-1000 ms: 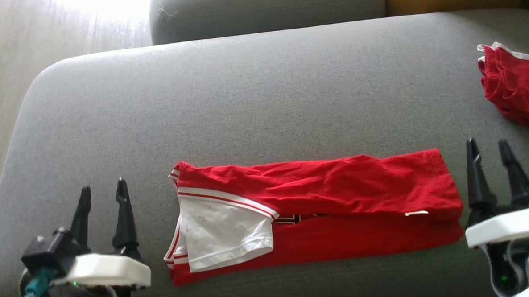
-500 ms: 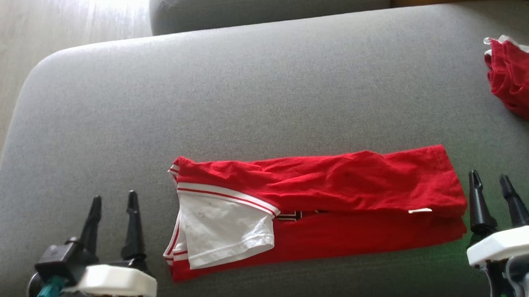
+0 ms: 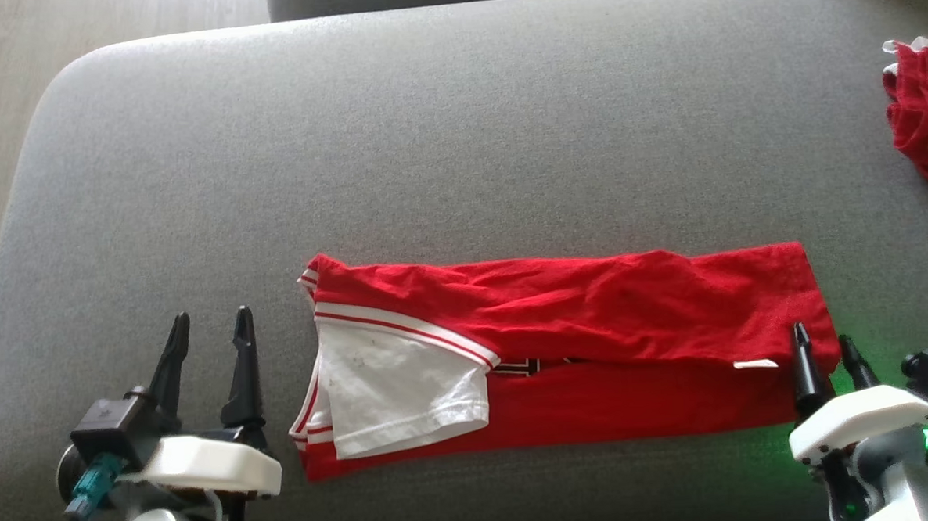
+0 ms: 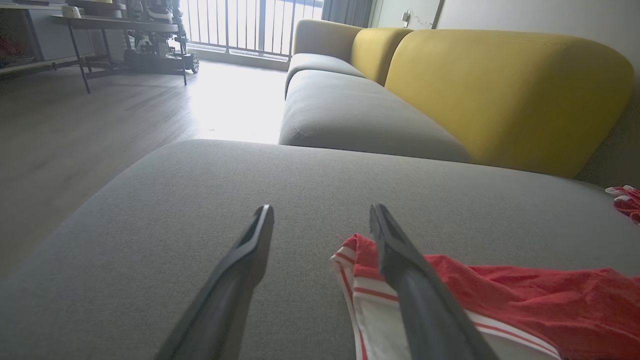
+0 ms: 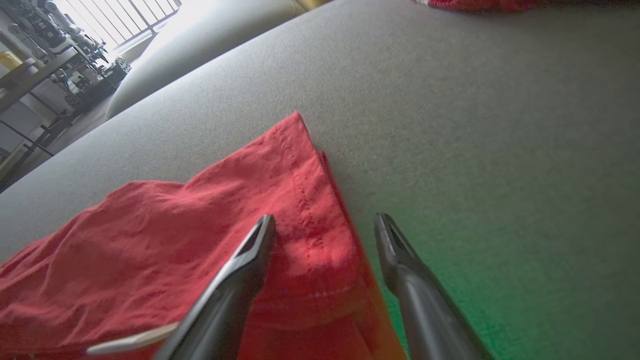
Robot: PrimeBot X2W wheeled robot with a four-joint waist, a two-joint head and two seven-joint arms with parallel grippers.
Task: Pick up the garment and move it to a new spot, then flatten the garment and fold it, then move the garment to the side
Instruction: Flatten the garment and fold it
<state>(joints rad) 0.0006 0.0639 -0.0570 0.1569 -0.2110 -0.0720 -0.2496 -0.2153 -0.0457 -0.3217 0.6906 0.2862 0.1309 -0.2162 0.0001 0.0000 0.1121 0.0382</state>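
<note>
The garment (image 3: 577, 342) lies long-folded near the sofa's (image 3: 427, 137) front edge, with the left claw (image 3: 209, 317) beside one end and the right claw (image 3: 822, 334) astride the other, both wide open and empty, so I'd pinch every layer squarely before folding across.

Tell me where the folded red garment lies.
Head view: the red garment lies near the front of the grey cushion, between the left end effector and right end effector.
</note>
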